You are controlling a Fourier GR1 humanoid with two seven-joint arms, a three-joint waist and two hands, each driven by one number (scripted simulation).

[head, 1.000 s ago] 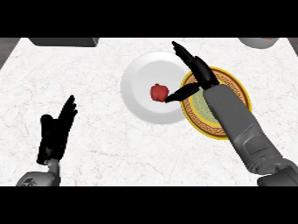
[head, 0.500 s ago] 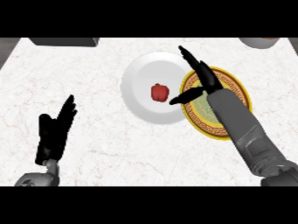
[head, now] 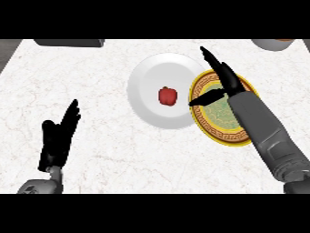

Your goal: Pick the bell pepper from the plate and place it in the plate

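A small red bell pepper [head: 168, 95] lies near the middle of a white plate [head: 147, 73]. To the plate's right sits a second plate [head: 217, 132] with a yellow patterned rim and a green centre, partly hidden by my right forearm. My right hand [head: 223, 78] hovers open over the seam between the two plates, fingers straight and pointing away, thumb stretched left toward the pepper without touching it. My left hand [head: 58, 136] rests open at the lower left, fingers up, far from both plates.
A dark grey object [head: 70, 43] lies at the counter's far left edge. A pale bowl-like object [head: 275, 43] shows at the far right corner. The marble counter [head: 103, 159] spreads between my hands.
My right hand has slid a little to the right and away from the pepper, now more over the patterned plate's edge. The pepper and my left hand have stayed put.
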